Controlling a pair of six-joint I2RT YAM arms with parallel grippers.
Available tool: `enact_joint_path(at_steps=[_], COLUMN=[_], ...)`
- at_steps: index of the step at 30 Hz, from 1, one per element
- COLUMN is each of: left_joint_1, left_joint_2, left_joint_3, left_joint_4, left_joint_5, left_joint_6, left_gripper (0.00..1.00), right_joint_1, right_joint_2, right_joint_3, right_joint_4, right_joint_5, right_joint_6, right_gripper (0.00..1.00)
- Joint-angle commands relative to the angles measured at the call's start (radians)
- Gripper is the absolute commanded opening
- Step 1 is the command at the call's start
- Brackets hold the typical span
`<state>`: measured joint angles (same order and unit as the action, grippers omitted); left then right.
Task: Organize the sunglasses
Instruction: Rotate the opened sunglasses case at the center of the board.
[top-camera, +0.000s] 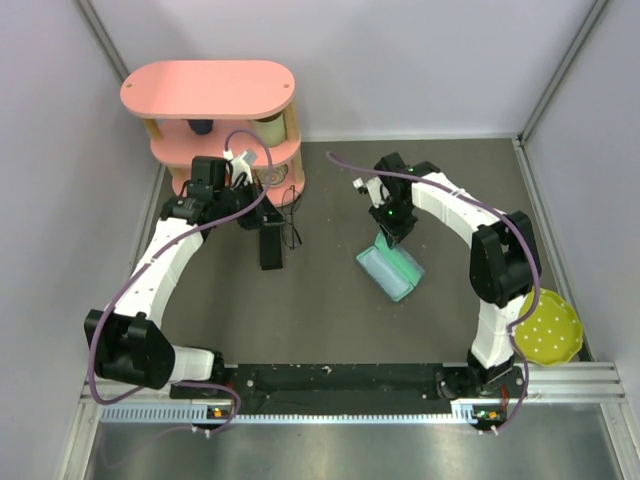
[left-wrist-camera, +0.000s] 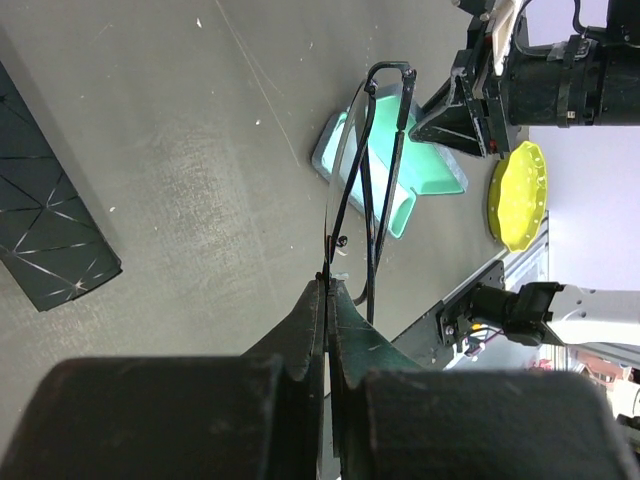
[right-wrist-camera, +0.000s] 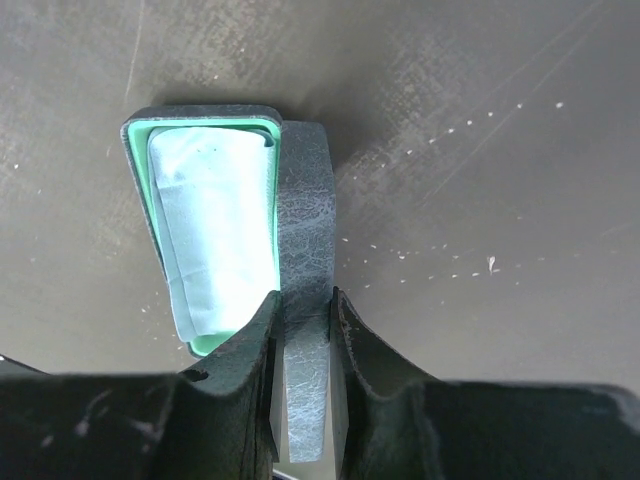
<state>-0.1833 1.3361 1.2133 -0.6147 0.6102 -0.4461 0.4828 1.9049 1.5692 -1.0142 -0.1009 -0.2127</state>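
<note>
Far-left corner of the table has the pink shelf (top-camera: 205, 90) with 3 tiers. Just in front of it the left gripper (left-wrist-camera: 328, 290) is pinched all the way closed on the wire-frame sunglasses (left-wrist-camera: 403, 105). The thin dark frame runs straight into the fingertips and sticks out past them toward the middle of the table. The glasses hang clear of the table. Right beside them, left of center, the black case (top-camera: 271, 247) lies flat and closed.

A bit right of center is the grey-blue case (right-wrist-camera: 305, 200), lying open with its green lining showing and a light blue cloth (right-wrist-camera: 215, 220) folded inside. The right gripper (right-wrist-camera: 303, 305) is clamped on that case, 1 finger on each side of the textured lid standing up along the tray's edge.

At the right edge, near the right arm's base, there's a yellow plate (top-camera: 548, 328). Only 1 pair of sunglasses that I can make out for sure.
</note>
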Motion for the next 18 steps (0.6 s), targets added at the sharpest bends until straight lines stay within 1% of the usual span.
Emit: enact_joint_path(at_steps=[1,3,4,6,7,9,10,12,13,16,18], left_joint_1=[0.007,0.007,0.007,0.007,0.007,0.005,0.005,0.004,0.002,-0.013,-0.027], left_joint_2=[-0.005,-0.005,-0.006,-0.009,-0.011,-0.012,-0.014,-0.014,-0.014,-0.009,-0.005], left_joint_3=[-0.001,-0.001,-0.003,-0.009,-0.012,-0.02,-0.024,-0.038,-0.043,-0.058,-0.063], left_joint_4=[0.004,-0.008,-0.011,-0.019,-0.02,-0.033,-0.036,-0.04,-0.04,-0.045,-0.046], left_joint_5=[0.008,-0.001,-0.013,-0.026,-0.03,-0.056,-0.062,-0.079,-0.082,-0.098,-0.115], left_joint_6=[0.014,0.006,0.001,-0.003,-0.005,-0.009,-0.014,-0.02,-0.026,-0.04,-0.048], left_gripper=[0.0,0.0,0.0,0.0,0.0,0.0,0.0,0.0,0.0,0.0,0.0], right_joint_1=[0.025,0.036,0.043,0.056,0.069,0.086,0.097,0.118,0.122,0.145,0.158], right_joint_2=[-0.02,-0.02,-0.02,-0.024,-0.029,-0.036,-0.041,-0.052,-0.055,-0.056,-0.058], right_joint_3=[0.024,0.043,0.041,0.026,0.02,-0.004,-0.011,-0.029,-0.037,-0.047,-0.061], right_joint_4=[-0.014,-0.011,-0.008,0.005,0.009,0.029,0.034,0.057,0.063,0.068,0.072], right_joint_5=[0.098,0.166,0.179,0.21,0.207,0.223,0.236,0.245,0.25,0.268,0.271], right_joint_6=[0.12,0.243,0.333,0.422,0.502,0.576,0.661,0.745,0.83,0.948,0.989], right_gripper=[0.0,0.0,0.0,0.0,0.0,0.0,0.0,0.0,0.0,0.0,0.0])
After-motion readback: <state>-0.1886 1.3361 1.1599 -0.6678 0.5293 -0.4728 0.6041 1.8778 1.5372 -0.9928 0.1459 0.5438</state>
